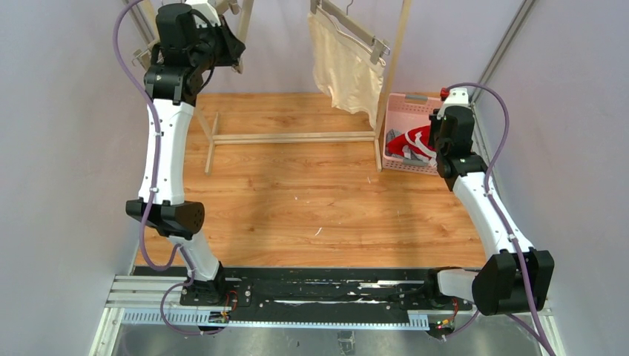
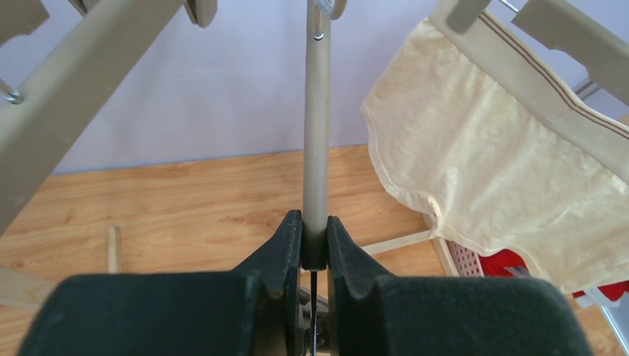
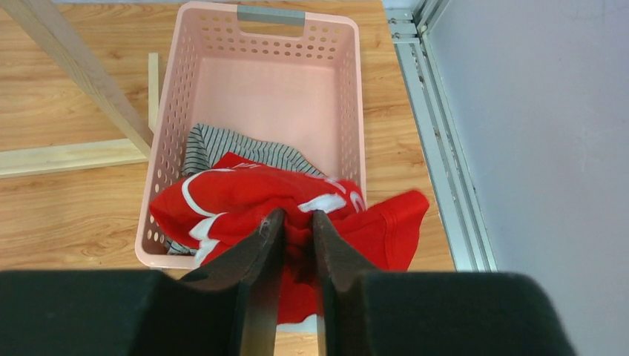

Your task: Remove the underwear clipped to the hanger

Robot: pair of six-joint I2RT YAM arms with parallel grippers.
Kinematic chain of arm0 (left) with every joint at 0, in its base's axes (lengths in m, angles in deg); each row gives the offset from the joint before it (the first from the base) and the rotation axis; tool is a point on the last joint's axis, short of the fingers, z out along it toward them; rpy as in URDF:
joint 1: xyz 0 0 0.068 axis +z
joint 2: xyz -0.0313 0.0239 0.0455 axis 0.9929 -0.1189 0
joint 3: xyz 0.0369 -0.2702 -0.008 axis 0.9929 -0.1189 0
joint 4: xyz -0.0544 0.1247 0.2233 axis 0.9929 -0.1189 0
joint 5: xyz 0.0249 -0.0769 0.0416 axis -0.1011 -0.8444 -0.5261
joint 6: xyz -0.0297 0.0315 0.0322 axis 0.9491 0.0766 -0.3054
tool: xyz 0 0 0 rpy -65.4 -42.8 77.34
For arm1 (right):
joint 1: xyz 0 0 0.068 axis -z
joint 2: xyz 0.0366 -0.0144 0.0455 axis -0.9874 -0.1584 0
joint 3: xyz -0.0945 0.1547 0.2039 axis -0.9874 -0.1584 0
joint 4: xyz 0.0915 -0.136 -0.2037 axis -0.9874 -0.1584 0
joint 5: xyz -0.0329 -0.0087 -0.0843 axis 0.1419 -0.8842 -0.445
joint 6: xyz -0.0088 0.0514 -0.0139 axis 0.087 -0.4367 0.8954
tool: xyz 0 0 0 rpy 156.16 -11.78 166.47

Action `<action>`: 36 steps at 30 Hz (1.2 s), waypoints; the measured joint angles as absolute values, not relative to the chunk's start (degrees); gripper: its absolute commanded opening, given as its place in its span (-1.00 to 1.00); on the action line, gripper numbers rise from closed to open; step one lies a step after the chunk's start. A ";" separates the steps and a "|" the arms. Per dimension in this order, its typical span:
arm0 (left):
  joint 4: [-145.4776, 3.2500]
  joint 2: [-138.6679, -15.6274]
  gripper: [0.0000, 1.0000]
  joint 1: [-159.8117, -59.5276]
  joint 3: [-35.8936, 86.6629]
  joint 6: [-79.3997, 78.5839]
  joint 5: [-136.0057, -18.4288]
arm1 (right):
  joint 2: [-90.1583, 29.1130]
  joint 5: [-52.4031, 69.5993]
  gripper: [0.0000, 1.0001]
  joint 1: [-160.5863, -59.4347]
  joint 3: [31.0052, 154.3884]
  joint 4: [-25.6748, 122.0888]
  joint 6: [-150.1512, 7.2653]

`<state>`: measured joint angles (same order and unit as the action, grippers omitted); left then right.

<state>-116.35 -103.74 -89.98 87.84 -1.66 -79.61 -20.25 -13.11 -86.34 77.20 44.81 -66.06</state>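
The left arm reaches up to the far left, and the left hand (image 2: 315, 245) is clamped on a pale rod (image 2: 317, 133). The right arm bends over a pink basket (image 3: 174, 111) at the far right. The right hand (image 3: 298, 230) is pinched narrow on the red underwear (image 3: 237, 196). That pair lies crumpled over the grey striped pair (image 3: 215, 148), spilling across the near right rim. The cream pair (image 1: 345, 67) hangs from a slanted hanger (image 1: 356, 28), legs down.

Light: bright, even, diffuse.
Shadows: faint, soft-edged on the light wooden tabletop (image 1: 311, 208).
Focus: overhead view sharp; wrist views' near foreground soft.
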 measured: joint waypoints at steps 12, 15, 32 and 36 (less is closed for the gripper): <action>-115.92 -104.63 -0.65 -90.00 91.47 -1.90 -77.23 | -20.25 -12.56 -0.23 -86.34 76.35 44.18 -66.30; -116.33 -105.22 -0.60 -90.00 92.08 -2.16 -76.88 | -20.16 -12.34 -0.22 -86.34 76.24 44.16 -66.30; -114.87 -99.72 0.18 -90.00 86.31 -3.21 -73.86 | -19.05 -9.48 0.00 -86.34 75.61 43.48 -66.50; -114.63 -98.43 0.25 -90.00 85.57 -3.45 -73.64 | -20.31 -9.30 0.21 -86.34 74.86 42.45 -67.55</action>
<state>-114.63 -98.43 -90.00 85.57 -3.45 -73.64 -20.31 -9.30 -86.34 74.86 42.45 -67.55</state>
